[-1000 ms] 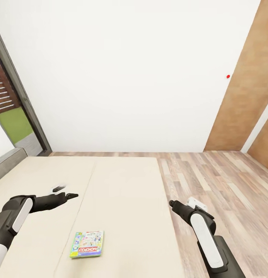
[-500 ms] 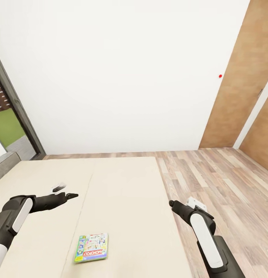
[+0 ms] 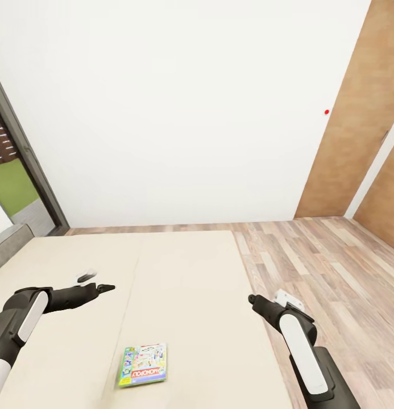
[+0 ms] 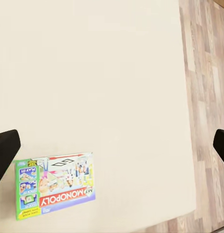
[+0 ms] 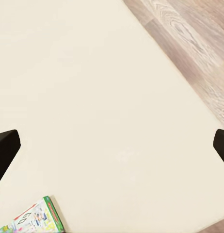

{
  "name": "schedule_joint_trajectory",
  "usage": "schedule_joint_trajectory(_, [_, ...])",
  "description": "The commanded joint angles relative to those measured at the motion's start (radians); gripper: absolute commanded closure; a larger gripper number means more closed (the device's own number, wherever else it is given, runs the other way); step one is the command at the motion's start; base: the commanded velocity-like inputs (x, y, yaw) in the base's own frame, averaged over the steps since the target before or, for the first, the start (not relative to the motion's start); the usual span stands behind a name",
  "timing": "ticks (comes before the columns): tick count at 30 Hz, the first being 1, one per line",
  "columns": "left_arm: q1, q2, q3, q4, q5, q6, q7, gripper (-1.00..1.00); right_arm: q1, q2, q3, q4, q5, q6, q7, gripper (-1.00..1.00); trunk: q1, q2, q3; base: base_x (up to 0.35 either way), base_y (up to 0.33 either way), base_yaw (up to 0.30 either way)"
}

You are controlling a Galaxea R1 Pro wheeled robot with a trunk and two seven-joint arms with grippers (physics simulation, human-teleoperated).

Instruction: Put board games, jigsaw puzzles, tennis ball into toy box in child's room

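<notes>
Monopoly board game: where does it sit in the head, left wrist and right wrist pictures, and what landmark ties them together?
Head view: the board game lies flat on the bed, low in the picture, between the two arms.
Left wrist view: it fills the lower left.
Right wrist view: one corner shows at the bottom edge, left.
Shared landmark: the bed's edge against the wood floor.

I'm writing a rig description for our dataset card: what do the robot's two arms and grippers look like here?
Both arms are glossy black with a rounded white panel along the forearm. The left arm tapers to a slim black gripper with a small white part by the wrist. The right arm carries a white block near its black gripper. Fingertips are plain black. No cables or markings show.
</notes>
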Motion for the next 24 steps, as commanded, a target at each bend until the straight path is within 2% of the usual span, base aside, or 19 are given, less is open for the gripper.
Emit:
schedule_joint_trajectory(1, [-0.001,0.000,0.002,0.000,-0.001,0.005,-0.004,-1.00,-0.001,0.000,0.001,-0.001,-0.009,0.002,-0.010,-1.00,0.001,-0.002,-0.002,0.000,0.061,0.000])
schedule_joint_trajectory(12, [-0.001,0.000,0.002,0.000,-0.003,0.005,-0.003,-1.00,0.000,0.002,0.013,-0.004,-0.010,0.003,-0.010,-1.00,0.001,-0.002,-0.002,0.000,0.096,0.000])
schedule_joint_trajectory(24, [-0.001,-0.001,0.002,0.000,-0.003,0.005,-0.003,-1.00,0.000,0.002,0.013,-0.005,-0.009,0.002,-0.010,-1.00,0.001,-0.002,-0.002,0.000,0.014,0.000])
